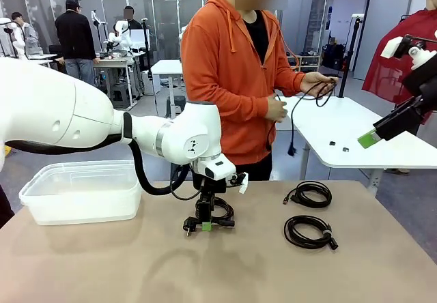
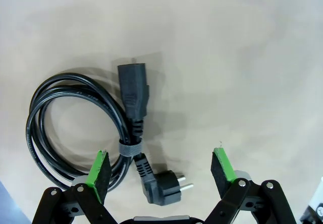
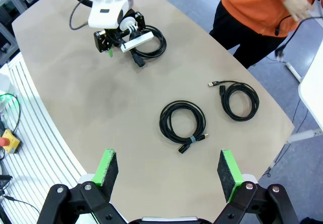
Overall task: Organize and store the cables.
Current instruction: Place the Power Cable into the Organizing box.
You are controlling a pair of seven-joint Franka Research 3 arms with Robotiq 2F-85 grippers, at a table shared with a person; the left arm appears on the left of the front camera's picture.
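Left gripper (image 2: 160,157): fingers wide apart, nothing held, low over the table (image 2: 242,57). The strap and plug (image 2: 162,188) of a coiled cable (image 2: 132,90) lie between them. Right gripper (image 3: 166,159): also wide, empty, high above two more coils (image 3: 163,122). Risk: if I pinch only the plug or one strand, the loop could sag, unwind, and snag on the bin (image 1: 41,200).

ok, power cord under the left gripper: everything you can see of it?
Black rubbery power cord, coiled in flat loops on the table, tied by a strap where its ends meet. One end is a blocky socket connector, the other an angled two-pin plug. It lies below the open left gripper, the plug between its fingers; whether a pad touches the coil is unclear.
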